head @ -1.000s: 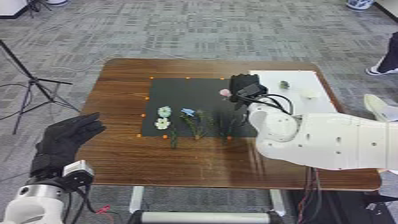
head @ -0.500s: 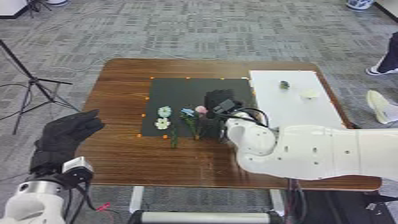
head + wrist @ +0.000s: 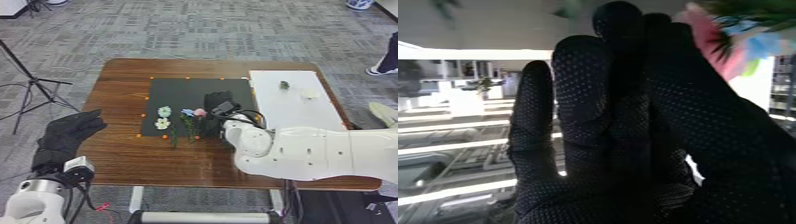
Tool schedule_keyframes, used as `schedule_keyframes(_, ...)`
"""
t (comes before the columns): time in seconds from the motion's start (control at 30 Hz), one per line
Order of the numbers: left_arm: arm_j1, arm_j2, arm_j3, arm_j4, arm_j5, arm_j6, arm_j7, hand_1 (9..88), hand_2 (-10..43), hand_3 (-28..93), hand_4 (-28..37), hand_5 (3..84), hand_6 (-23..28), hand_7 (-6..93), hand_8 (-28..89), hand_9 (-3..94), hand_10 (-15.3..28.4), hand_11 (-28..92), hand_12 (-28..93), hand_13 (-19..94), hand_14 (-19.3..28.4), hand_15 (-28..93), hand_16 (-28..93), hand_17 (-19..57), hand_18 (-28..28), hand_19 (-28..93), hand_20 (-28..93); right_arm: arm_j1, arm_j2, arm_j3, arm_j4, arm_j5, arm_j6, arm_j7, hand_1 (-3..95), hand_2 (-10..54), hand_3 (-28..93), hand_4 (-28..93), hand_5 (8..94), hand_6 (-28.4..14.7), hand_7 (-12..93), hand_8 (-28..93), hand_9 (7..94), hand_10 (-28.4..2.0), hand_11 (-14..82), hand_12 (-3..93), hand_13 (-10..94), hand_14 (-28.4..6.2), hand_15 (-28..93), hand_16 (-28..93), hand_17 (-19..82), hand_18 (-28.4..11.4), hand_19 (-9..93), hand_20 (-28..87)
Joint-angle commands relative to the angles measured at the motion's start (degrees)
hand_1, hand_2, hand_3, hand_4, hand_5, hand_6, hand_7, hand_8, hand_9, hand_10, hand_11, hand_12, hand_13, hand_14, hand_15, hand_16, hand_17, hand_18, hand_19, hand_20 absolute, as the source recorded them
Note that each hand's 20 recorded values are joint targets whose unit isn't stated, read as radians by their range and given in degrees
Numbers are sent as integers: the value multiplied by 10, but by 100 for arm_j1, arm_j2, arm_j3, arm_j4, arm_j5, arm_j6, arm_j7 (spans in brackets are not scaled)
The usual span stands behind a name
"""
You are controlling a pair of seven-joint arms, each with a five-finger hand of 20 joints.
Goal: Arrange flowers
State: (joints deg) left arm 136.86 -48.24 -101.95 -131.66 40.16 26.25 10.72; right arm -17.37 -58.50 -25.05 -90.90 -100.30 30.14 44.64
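A brown wooden table [image 3: 124, 160] stands on grey carpet [image 3: 204, 35], with a black stand [image 3: 32, 80] on the floor off to its left. The white right arm [image 3: 311, 152] crosses the table's near right part. A black mat [image 3: 173, 95] lies on the table, and just to its right is a white board [image 3: 289, 112]. The 2 hands come next in size. The left hand [image 3: 67, 131] is held near the table's near left edge, fingers loose and unclenched, with nothing in its grasp. The right hand [image 3: 219, 102] is over the mat's right part. Its fingers are mostly extended rather than balled up, and the hand is partly open beside the pink flower [image 3: 200, 113], not yet pinching it. In the right wrist view, pink petals, blue petals and green leaves [image 3: 753, 12] are close beside the thumb. On the mat, the pink bloom is just right of the blue flower [image 3: 187, 113], whose leafy stem runs toward the near edge. Farther left are 2 more blooms: a pale green flower [image 3: 165, 111] and, just nearer the robot, a cream flower [image 3: 163, 123]. A green stem [image 3: 174, 140] reaches past the mat's near edge. The white board bears 2 small things, a whitish flower [image 3: 309, 93] and a dark green piece [image 3: 284, 85]. Smallest of all, orange dots [image 3: 139, 135] mark the mat's border.
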Motion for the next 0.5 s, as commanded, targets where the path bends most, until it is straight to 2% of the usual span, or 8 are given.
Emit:
schedule_keyframes(0.03, 0, -70, -28, 0, 65, -115, -94, 241, 0, 880, -222, 564, 134, 160, -106, 472, 207, 381, 125, 336, 238, 566, -92, -56, 177, 433, 133, 161, 43, 45, 172, 135, -105, 119, 500, -95, 748, -283, 661, 8, 310, -103, 829, -74, 150, 349, 681, -67, 631, 258, 214, -212, 871, 69)
schedule_keyframes(0.1, -23, -83, -20, 8, 90, -109, -136, 241, 0, 881, -221, 564, 135, 159, -106, 471, 207, 381, 125, 336, 237, 565, -92, -56, 177, 433, 133, 184, 47, 66, 172, 185, -171, 95, 487, -95, 755, -283, 650, 7, 298, -101, 806, -80, 170, 330, 668, -75, 640, 249, 207, -216, 870, 72)
schedule_keyframes(0.13, -12, -61, -6, 4, 52, -76, -93, 241, 0, 881, -221, 564, 135, 159, -106, 471, 207, 381, 125, 336, 237, 565, -92, -56, 177, 433, 133, 181, 47, 93, 178, 182, -206, 87, 483, -95, 757, -283, 642, 6, 292, -102, 798, -82, 176, 323, 663, -77, 643, 247, 203, -217, 869, 73)
schedule_keyframes(0.23, -26, -90, -13, 1, 112, -123, -155, 242, 0, 881, -220, 564, 135, 159, -106, 471, 207, 380, 125, 336, 237, 566, -91, -56, 178, 433, 133, 193, 37, 120, 191, 202, -261, 118, 473, -95, 769, -283, 632, 4, 274, -112, 775, -91, 194, 305, 651, -83, 649, 241, 197, -219, 866, 74)
schedule_keyframes(0.27, -37, -62, 11, 3, 74, -91, -122, 242, 0, 881, -220, 564, 135, 159, -106, 471, 207, 380, 125, 336, 237, 566, -91, -56, 178, 433, 134, 226, 41, 99, 185, 237, -258, 118, 467, -95, 776, -283, 627, 4, 268, -121, 762, -98, 212, 287, 644, -86, 654, 235, 193, -221, 865, 76)
schedule_keyframes(0.33, -5, -77, -5, -9, 99, -100, -127, 242, 0, 881, -220, 564, 135, 159, -106, 472, 207, 380, 125, 336, 238, 566, -92, -56, 178, 433, 134, 221, 54, 159, 192, 289, -389, 122, 460, -95, 787, -283, 616, 4, 261, -160, 745, -105, 233, 264, 633, -91, 660, 227, 186, -223, 861, 80)
schedule_keyframes(0.4, 28, -60, -7, -17, 71, -70, -100, 242, 0, 881, -220, 564, 134, 160, -106, 472, 207, 380, 125, 336, 238, 567, -92, -57, 178, 433, 134, 242, 64, 169, 210, 327, -416, 118, 446, -95, 806, -283, 605, -1, 253, -178, 723, -117, 255, 241, 621, -99, 665, 222, 177, -229, 856, 85)
schedule_keyframes(0.5, 137, -31, -8, -53, 7, 37, 2, 243, 1, 880, -220, 564, 134, 161, -106, 472, 207, 381, 125, 336, 237, 567, -92, -57, 177, 433, 133, 323, 100, 176, 202, 424, -524, 129, 431, -95, 823, -283, 591, -7, 248, -180, 698, -129, 284, 208, 609, -110, 670, 204, 169, -235, 851, 90)
